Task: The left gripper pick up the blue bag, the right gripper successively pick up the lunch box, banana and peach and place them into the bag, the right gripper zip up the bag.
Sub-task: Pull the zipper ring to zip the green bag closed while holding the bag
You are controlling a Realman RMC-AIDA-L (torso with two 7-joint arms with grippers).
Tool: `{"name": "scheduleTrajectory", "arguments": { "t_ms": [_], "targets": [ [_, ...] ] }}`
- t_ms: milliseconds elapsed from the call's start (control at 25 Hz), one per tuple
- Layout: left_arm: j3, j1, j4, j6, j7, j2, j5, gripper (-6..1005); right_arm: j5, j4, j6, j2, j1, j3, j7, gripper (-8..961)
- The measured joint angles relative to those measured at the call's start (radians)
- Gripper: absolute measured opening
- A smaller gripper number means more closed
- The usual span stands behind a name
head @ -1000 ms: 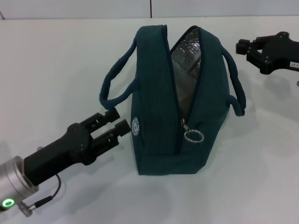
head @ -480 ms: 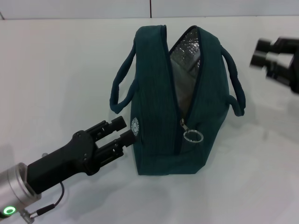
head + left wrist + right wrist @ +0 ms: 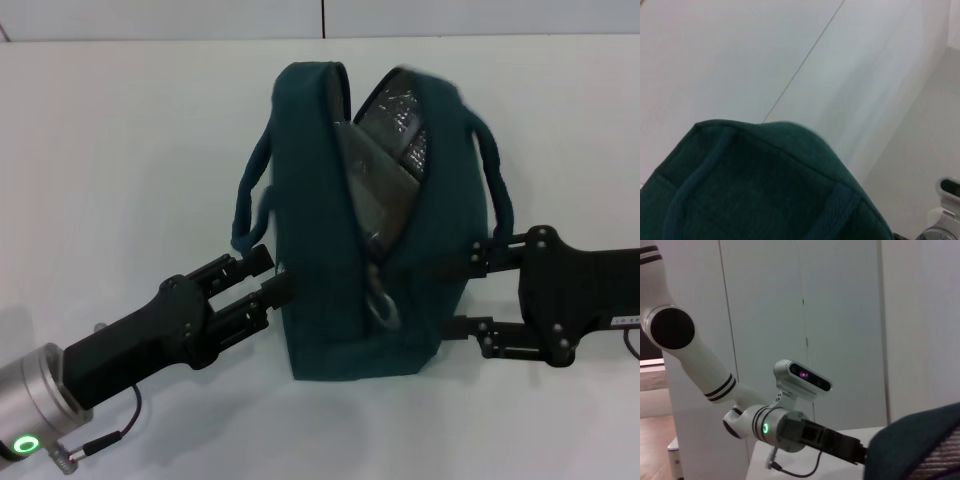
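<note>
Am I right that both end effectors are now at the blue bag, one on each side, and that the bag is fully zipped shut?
Not quite. The left end effector and right end effector do flank the blue bag, but the head view shows its top gaping open, foil lining exposed. It is not zipped shut.

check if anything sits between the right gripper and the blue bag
Nothing visible does. The right gripper is at the blue bag's right side, its open fingers reaching the fabric. The left gripper is against the opposite side.
</note>
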Motion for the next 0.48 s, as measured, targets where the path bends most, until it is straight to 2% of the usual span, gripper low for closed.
{"name": "scheduleTrajectory", "arguments": {
  "t_ms": [480],
  "targets": [
    [0.000,-0.007,-0.001,-0.010,-0.001,0.000,-0.002,642,0.049,0.003,-0.013,-0.001,-0.020,-0.012,-0.013,461]
  ]
}}
